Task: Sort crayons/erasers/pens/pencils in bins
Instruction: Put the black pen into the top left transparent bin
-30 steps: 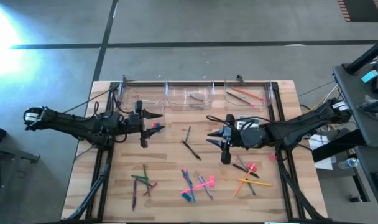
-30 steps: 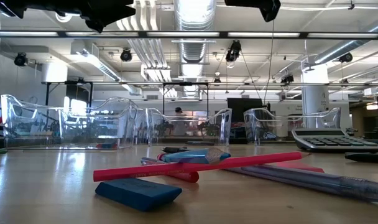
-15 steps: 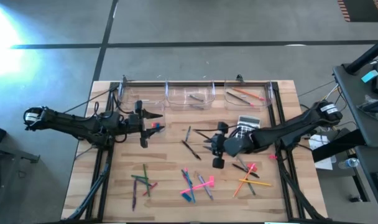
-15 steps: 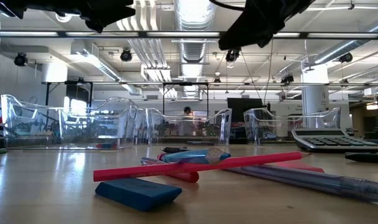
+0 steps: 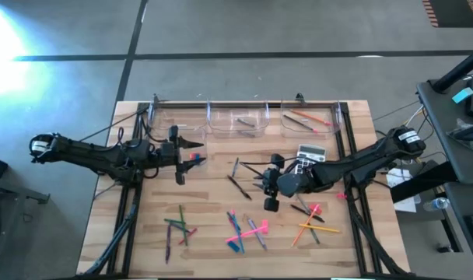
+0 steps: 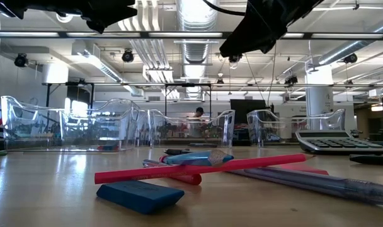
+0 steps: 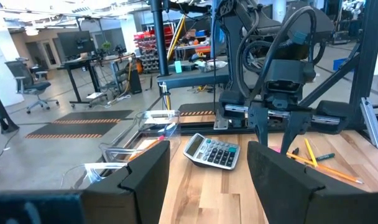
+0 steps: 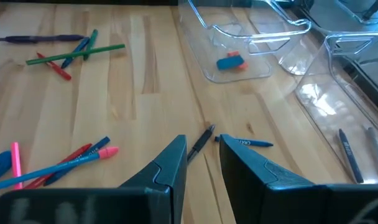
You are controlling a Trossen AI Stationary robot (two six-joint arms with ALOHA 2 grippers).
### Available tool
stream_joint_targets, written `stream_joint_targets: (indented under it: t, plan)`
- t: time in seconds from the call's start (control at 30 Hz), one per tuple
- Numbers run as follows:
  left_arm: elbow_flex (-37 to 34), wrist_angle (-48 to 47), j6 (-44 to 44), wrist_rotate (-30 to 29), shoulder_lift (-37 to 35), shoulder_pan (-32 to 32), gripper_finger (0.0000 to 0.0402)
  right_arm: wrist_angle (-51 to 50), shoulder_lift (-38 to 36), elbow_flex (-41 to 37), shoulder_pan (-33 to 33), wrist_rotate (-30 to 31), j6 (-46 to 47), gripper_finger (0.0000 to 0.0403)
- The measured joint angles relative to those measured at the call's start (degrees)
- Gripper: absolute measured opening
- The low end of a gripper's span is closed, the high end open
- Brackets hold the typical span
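My right gripper [image 8: 201,158], fingers apart, hangs over a black pen [image 8: 201,140] at table centre, bins [image 5: 236,118] at twelve o'clock.

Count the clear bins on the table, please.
4 bins, in a row across the table's far side in the low view: one at the picture's left, a second beside it, a third near the middle, a fourth toward the right. None seems hidden.
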Motion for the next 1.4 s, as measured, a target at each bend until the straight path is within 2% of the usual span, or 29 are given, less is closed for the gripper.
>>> stream_joint_targets:
  t: [1.2,1.4]
  plan:
    - [0.0,0.0,0.0,0.0,0.5,0.0,0.0201,0.0,0.8,-0.1,0.0,0.0,1.1,0.0089]
    - [0.0,1.4,-0.5,0.1,0.5,0.0,0.0201,-0.2,0.9,3.7,0.4,-0.9,2.0,0.0089]
